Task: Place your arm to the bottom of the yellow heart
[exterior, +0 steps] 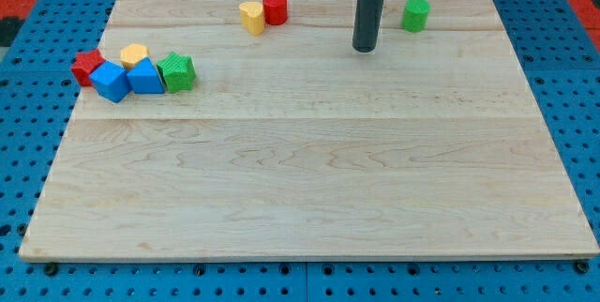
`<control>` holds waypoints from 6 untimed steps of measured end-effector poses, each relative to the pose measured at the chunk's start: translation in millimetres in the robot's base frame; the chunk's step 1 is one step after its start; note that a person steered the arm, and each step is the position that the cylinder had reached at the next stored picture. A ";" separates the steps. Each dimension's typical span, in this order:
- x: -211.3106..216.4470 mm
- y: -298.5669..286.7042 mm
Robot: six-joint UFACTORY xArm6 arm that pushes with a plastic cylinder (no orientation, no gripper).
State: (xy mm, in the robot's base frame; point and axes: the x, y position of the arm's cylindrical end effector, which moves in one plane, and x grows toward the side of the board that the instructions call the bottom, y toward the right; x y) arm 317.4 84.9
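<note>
The yellow heart (pixel 251 17) lies near the view's top, left of centre, touching a red cylinder (pixel 275 8) on its right. My tip (pixel 364 49) rests on the board to the right of the heart and slightly lower, well apart from it. A green cylinder (pixel 415 14) stands to the right of the rod, near the top edge.
A cluster sits at the view's left: a red block (pixel 87 66), a yellow block (pixel 134 55), a blue cube (pixel 110 82), a blue block (pixel 144 77) and a green block (pixel 176 71). The wooden board (pixel 309 180) lies on a blue pegboard.
</note>
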 end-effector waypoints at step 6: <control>-25.1 -34.8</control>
State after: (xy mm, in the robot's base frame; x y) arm 292.3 50.1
